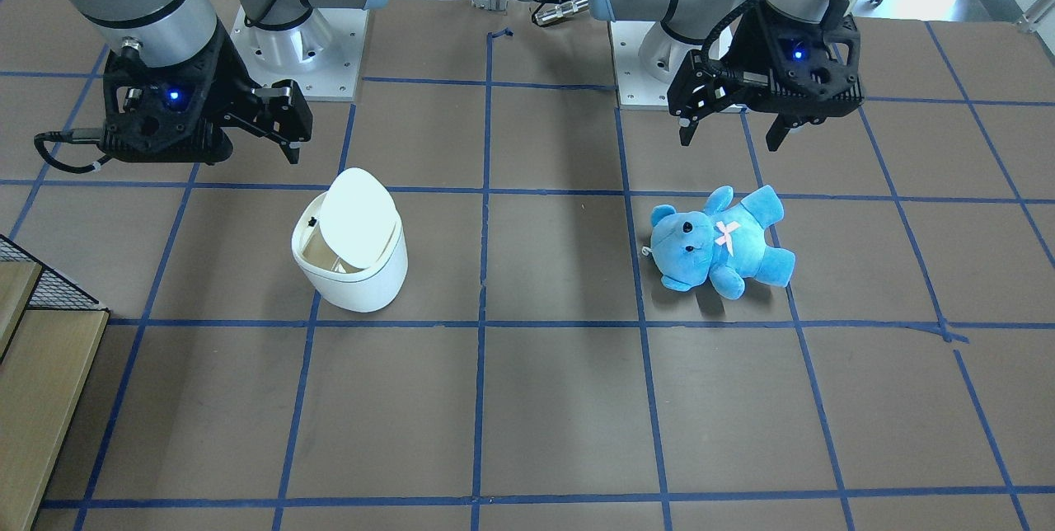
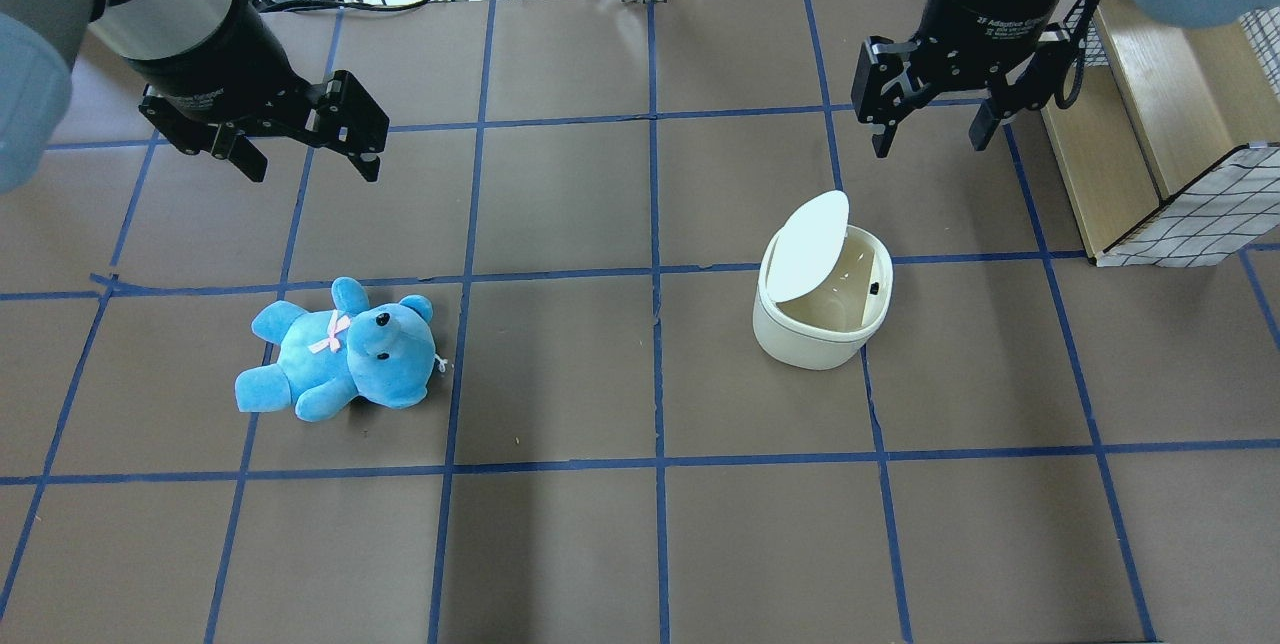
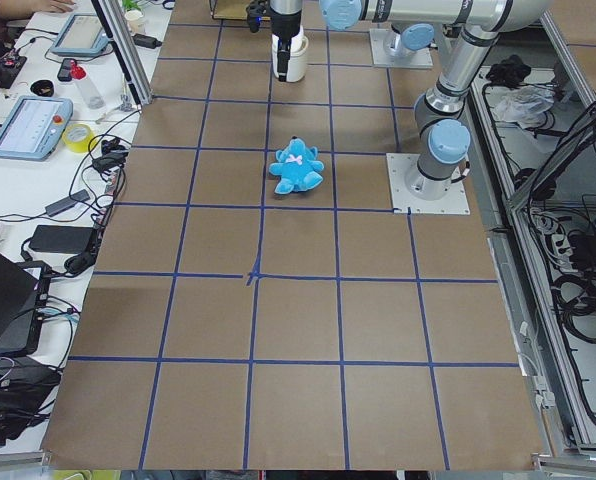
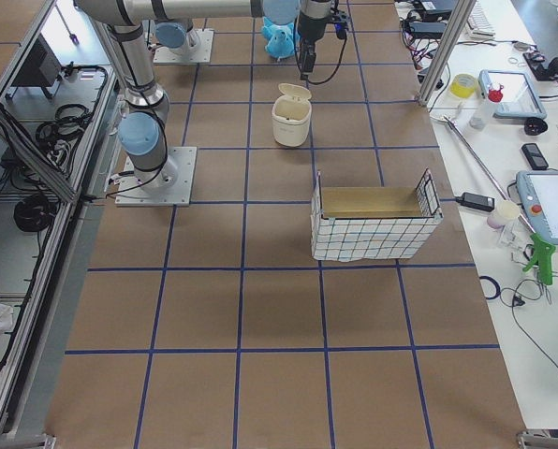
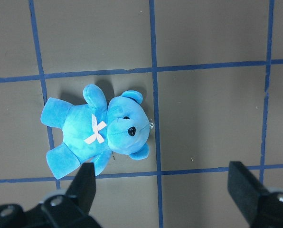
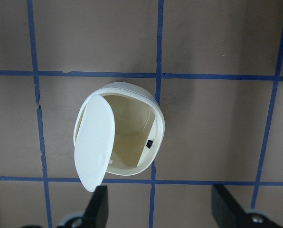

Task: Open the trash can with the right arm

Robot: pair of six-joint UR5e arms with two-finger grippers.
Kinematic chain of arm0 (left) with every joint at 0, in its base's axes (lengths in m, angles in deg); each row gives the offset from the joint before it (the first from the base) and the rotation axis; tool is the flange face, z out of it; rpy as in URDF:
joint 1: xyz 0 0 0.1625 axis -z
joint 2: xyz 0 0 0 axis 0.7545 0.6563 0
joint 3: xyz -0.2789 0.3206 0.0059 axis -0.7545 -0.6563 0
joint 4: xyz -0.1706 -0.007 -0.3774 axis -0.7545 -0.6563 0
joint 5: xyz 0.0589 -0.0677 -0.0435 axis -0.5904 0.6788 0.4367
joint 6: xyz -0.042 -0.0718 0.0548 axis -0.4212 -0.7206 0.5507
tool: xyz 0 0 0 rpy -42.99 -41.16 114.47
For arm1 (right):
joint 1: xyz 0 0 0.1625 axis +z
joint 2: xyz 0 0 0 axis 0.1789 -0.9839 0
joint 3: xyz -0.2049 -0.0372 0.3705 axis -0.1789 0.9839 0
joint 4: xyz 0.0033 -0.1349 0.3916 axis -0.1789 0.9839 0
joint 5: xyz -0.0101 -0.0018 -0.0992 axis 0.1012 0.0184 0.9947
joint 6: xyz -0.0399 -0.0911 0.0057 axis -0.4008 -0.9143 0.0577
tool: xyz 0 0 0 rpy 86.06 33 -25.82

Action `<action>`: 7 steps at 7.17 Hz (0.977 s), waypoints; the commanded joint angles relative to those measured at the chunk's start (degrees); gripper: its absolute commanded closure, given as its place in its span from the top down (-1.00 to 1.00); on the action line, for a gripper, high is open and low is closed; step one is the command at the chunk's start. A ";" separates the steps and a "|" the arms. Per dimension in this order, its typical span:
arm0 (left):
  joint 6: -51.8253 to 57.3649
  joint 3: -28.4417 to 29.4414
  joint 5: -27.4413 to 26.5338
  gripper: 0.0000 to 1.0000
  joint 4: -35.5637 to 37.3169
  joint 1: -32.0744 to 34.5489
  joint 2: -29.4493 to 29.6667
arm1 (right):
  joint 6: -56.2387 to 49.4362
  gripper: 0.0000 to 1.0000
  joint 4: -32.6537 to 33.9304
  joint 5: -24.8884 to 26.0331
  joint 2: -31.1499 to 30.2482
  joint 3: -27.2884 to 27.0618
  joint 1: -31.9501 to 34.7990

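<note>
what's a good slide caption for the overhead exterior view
Trash can with its lid tipped up, right gripper open nearby, not touching; left gripper open near a blue teddy bear.

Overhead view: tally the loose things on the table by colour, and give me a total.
White: 1, the trash can, lid tipped up.
Blue: 1, the teddy bear.
Tan: 1, the mesh-sided box.
Total: 3.

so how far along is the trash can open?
Done: the trash can has its lid tilted up, inside exposed. In hand: nothing; the right tool hangs open, apart from the can. Left: nothing apparent for the opening itself.
</note>
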 commanded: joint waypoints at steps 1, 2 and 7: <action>0.00 0.00 0.00 1.00 0.00 0.00 0.00 | -7.11 1.00 -0.26 -0.11 -0.06 0.73 -2.77; 0.00 0.00 0.00 1.00 0.00 0.00 0.00 | -9.08 1.00 -1.22 -0.37 -0.06 0.90 -4.01; 0.00 0.00 0.00 1.00 0.00 0.00 0.00 | -6.03 1.00 -2.55 -0.90 -1.73 0.82 -3.76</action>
